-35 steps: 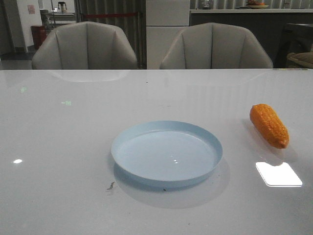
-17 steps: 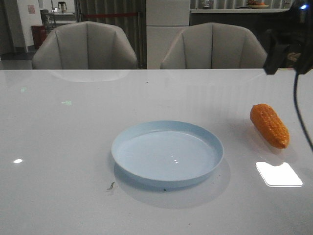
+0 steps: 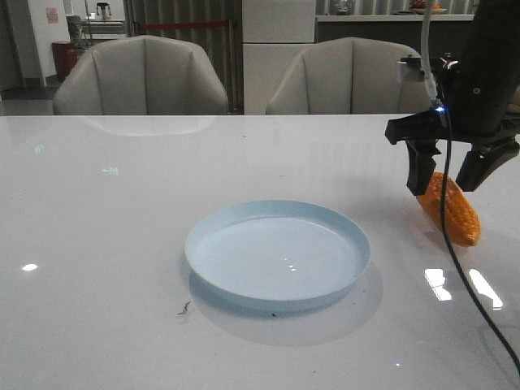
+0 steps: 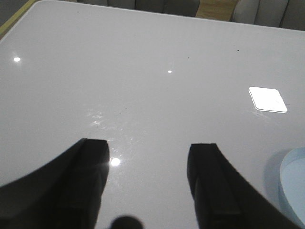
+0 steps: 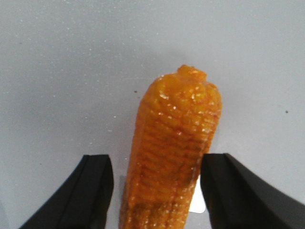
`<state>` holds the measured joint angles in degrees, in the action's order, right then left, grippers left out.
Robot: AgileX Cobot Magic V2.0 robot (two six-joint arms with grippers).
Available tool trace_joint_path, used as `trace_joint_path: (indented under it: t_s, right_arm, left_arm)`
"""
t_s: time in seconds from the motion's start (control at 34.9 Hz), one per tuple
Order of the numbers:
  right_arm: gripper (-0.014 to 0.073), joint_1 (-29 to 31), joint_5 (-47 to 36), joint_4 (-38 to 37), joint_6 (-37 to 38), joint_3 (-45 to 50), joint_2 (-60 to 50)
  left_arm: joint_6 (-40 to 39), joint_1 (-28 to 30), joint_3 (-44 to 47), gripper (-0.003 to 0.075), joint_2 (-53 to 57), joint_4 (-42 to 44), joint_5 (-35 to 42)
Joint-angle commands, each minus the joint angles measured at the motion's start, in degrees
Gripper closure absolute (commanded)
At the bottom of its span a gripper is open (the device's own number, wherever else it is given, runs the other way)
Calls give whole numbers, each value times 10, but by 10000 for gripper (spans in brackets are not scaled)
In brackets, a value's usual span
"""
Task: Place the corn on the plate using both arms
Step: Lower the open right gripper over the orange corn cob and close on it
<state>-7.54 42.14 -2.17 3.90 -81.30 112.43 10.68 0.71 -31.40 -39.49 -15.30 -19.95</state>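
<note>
The orange corn lies on the white table at the right, apart from the pale blue plate in the middle. My right gripper hangs just above the corn with its fingers open, one on each side of the cob. In the right wrist view the corn lies between the open fingers with a gap on each side. My left gripper is open and empty over bare table; it does not show in the front view. The plate's rim shows at the edge of the left wrist view.
Two beige chairs stand behind the table's far edge. A small dark speck lies on the table in front of the plate. Bright light reflections lie on the table near the corn.
My right arm has come in from the upper right and lowered its open gripper over the corn. The corn and the plate have not moved.
</note>
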Motion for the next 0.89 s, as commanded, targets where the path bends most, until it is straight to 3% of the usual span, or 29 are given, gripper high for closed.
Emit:
trace_joint_path:
  t_s: [0.0,0.4,0.6,0.86]
  right_arm:
    - [82,-1,-29,-38,-4,-21,-32]
    - [80,-1,-65,-54,1,-21,-32]
    - [-11,-1,-58,-51,2,-21,-31]
    - [-12,-1,-56,-39,2,-21,-30]
  left_arm:
    - [1,1,-17,280,2,-13,32]
    - [1,1,-17,280,2,-14,13]
    - [1,1,-17,280,2,-14,14]
    - [1,1,-17,280,2,-14,14]
